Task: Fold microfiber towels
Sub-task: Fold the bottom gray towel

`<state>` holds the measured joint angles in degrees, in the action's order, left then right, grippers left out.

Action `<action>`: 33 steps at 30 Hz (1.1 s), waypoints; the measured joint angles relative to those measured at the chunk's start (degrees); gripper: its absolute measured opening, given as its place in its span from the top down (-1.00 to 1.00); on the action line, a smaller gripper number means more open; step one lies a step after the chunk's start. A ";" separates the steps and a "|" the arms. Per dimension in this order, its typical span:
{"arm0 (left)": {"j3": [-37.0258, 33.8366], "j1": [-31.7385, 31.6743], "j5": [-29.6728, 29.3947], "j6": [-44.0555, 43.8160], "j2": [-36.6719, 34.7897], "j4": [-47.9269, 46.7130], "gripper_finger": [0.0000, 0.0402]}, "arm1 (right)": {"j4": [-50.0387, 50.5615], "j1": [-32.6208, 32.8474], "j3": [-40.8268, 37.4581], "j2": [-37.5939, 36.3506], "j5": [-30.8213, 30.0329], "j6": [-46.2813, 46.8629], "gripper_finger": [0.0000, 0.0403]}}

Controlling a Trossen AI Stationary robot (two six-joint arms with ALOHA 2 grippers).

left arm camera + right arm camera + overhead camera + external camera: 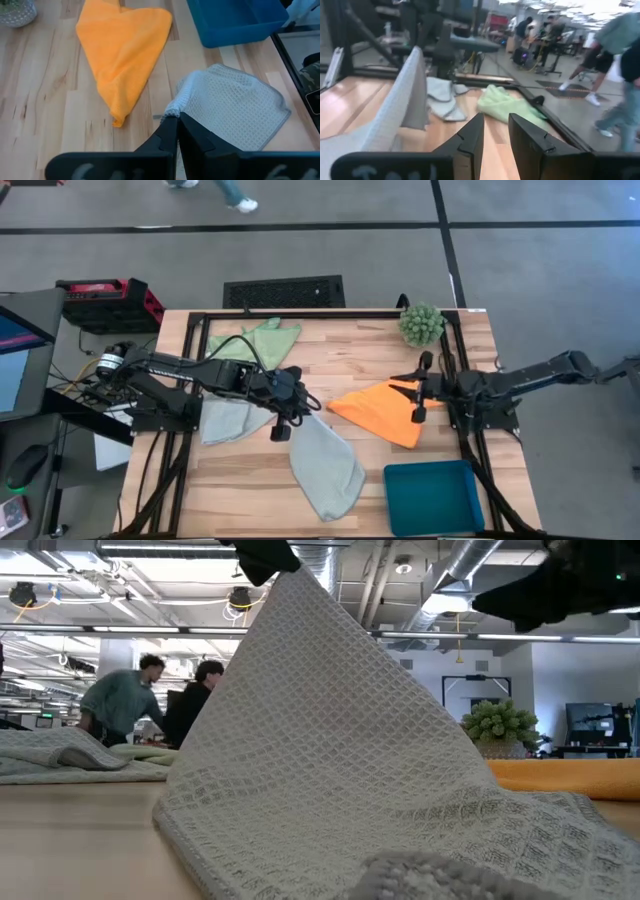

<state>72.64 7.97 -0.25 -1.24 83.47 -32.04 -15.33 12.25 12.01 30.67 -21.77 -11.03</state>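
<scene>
Fold under way: left claw (283,420) pinching corner of grey towel (325,465), lifted mid-surface; rest lies flat. Right claw (420,392) spread, empty, above orange towel (380,410). Next: carry corner across, lay down

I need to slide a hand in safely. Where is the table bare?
Bare wood lies between the light green towel and the ball plant, and left of the teal tray. Crowded mid-table: left gripper lifting the blue-grey towel, orange towel.
</scene>
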 joint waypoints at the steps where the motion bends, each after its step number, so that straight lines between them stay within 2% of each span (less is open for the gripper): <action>1: 0.00 0.00 0.34 0.19 0.00 -0.01 1.00 | -0.64 -0.33 0.94 2.28 1.23 -0.01 0.44; 7: 0.00 0.00 3.33 1.24 0.00 -0.08 1.00 | -1.11 -1.76 8.53 17.79 8.88 -0.78 0.44; 11: 0.00 0.08 8.56 2.23 0.00 -0.67 1.00 | -1.00 -1.90 14.19 28.14 14.24 -5.00 0.44; 16: -0.02 0.26 11.78 -1.69 0.01 -6.17 1.00 | -1.05 -1.90 21.60 39.29 16.23 -6.00 0.44; 25: -1.12 2.97 4.28 -10.71 0.05 -16.02 1.00 | 0.22 -1.90 31.36 53.63 17.26 -7.47 0.44; 28: -4.52 3.06 3.19 -14.59 0.05 -15.90 1.00 | 0.40 -1.90 33.62 55.60 17.24 -7.48 0.44; 33: -11.39 2.91 -1.89 -18.68 0.12 -15.22 1.00 | 0.85 -1.90 34.75 56.78 17.27 -7.49 0.44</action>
<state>61.26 10.88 -2.14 -19.92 83.59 -47.25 -14.49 10.35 46.76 87.45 -4.50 -18.52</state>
